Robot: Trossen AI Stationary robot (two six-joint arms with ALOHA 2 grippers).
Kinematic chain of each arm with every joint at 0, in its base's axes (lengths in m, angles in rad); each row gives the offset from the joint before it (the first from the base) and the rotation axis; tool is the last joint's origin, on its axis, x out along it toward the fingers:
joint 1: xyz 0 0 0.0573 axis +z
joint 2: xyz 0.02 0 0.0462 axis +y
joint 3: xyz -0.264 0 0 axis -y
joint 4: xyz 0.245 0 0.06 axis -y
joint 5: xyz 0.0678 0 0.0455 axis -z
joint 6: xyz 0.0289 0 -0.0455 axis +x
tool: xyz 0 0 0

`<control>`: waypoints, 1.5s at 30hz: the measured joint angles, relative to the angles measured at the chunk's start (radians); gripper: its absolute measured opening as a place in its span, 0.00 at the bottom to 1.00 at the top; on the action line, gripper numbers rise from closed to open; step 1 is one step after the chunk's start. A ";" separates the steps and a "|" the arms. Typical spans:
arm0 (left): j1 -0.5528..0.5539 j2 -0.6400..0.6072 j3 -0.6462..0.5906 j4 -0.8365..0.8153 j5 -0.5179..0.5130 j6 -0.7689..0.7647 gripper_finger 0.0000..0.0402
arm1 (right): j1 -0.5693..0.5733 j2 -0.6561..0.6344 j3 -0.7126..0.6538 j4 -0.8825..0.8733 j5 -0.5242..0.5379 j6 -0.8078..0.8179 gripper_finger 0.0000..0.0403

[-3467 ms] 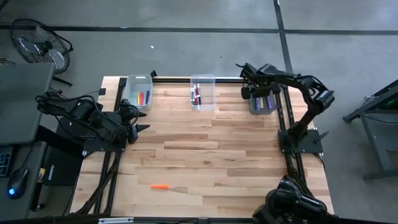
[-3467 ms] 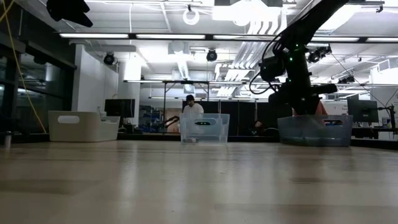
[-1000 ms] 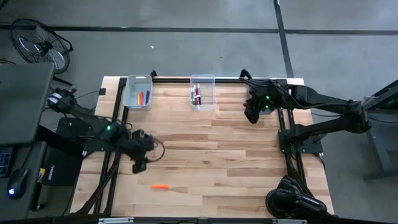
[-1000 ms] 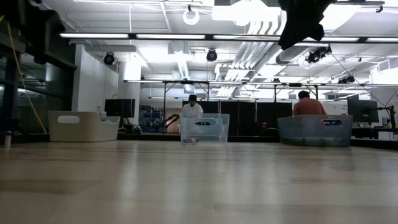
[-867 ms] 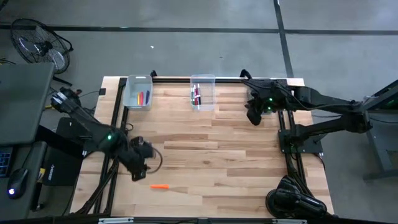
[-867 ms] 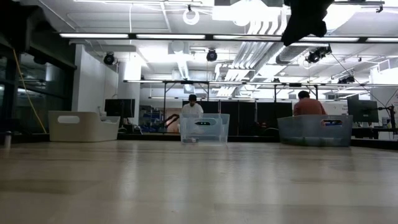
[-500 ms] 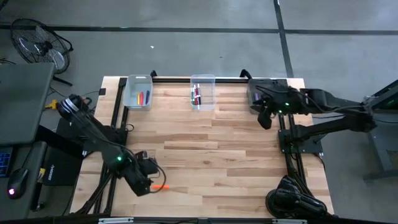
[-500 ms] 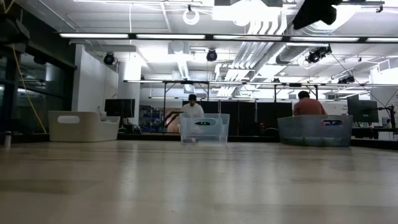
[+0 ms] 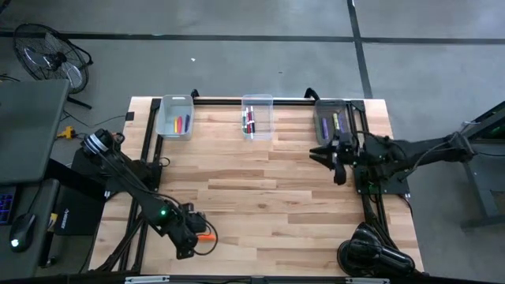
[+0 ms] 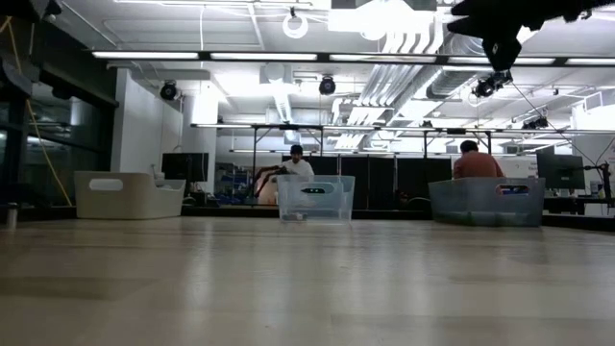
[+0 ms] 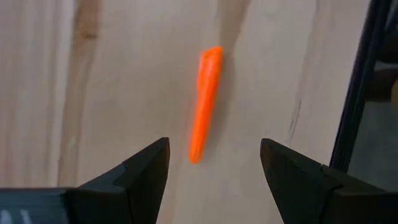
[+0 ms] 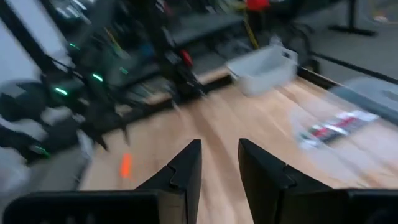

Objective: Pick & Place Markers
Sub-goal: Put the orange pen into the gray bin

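One orange marker (image 11: 205, 102) lies flat on the wood near the table's near-left corner; in the high view only its tip (image 9: 208, 236) shows beside my left gripper (image 9: 192, 233). My left gripper (image 11: 214, 163) hovers over it, open, a finger on either side of the marker's near end, touching nothing. My right gripper (image 9: 331, 153) hangs above the table's right side, near of the right bin, open by a narrow gap (image 12: 220, 163), holding nothing. Other markers lie inside the three bins.
Three bins stand along the far edge: the left bin (image 9: 175, 118) with yellow and red markers, the middle bin (image 9: 257, 117) with red and black ones, the right bin (image 9: 334, 123) with purple and light green. Bare wood lies between them. People show in the room behind.
My left gripper has swung from the table's left middle toward the near edge and come down over the orange marker, staying open. My right arm has risen and moved nearer, so the right bin now shows uncovered. The marker has not moved.
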 joint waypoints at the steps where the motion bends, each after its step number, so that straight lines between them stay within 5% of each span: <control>1: 0.000 0.007 0.000 0.012 0.005 0.020 0.62 | 0.009 -0.010 -0.044 0.078 -0.007 0.005 0.23; 12: 0.000 0.071 0.000 0.072 0.019 0.073 0.62 | 0.121 -0.043 -0.395 0.684 0.106 0.016 0.23; 22: 0.001 0.073 0.000 0.098 0.021 0.073 0.62 | 0.194 -0.161 -0.540 0.778 0.258 -0.020 0.23; 30: 0.022 0.073 0.000 0.098 0.017 0.096 0.62 | 0.183 -0.374 -0.550 0.583 0.258 -0.061 0.23; 38: 0.081 0.073 0.000 0.095 0.038 0.183 0.62 | 0.112 -0.553 -0.550 0.242 0.130 -0.009 0.23; 45: 0.085 0.093 0.000 0.082 0.103 0.222 0.62 | 0.026 -0.579 -0.454 -0.002 0.052 -0.085 0.23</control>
